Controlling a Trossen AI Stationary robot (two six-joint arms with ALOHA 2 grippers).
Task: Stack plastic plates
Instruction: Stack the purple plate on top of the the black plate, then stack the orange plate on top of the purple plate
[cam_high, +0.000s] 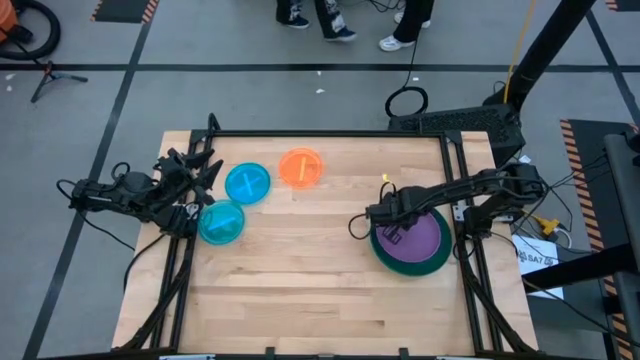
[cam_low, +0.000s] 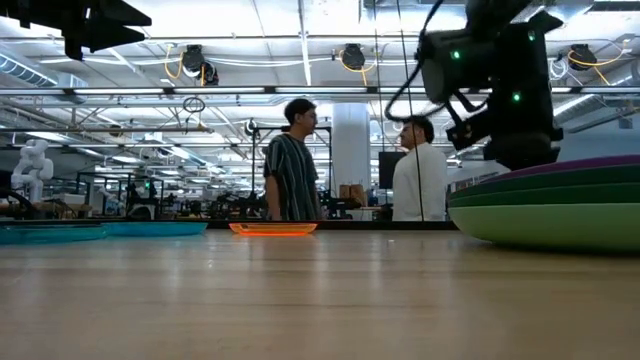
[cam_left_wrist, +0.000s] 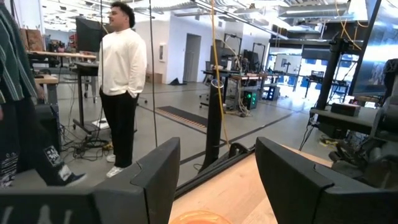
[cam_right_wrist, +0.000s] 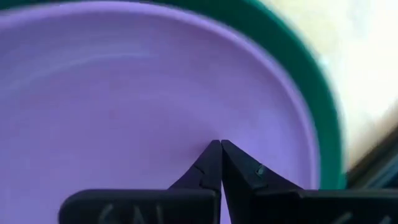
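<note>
Right gripper (cam_right_wrist: 221, 149), fingers pressed together with nothing between, just above the purple plate (cam_right_wrist: 124, 99) topping the green stack (cam_high: 440, 262) at right of the high view. Left gripper (cam_left_wrist: 217, 180) half open, empty, raised at the table's left edge. Two cyan plates (cam_high: 247, 183) (cam_high: 221, 222) upper left, orange plate (cam_high: 301, 167) beside them. Legible writing on the white sheet at right.

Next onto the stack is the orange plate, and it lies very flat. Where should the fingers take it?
Probably at the rim. The orange plate lies flat and apart from the two blue plates, so only its raised edge offers a pinch. Come from above with the left gripper, open and nearest, one finger inside the rim and one outside.
</note>
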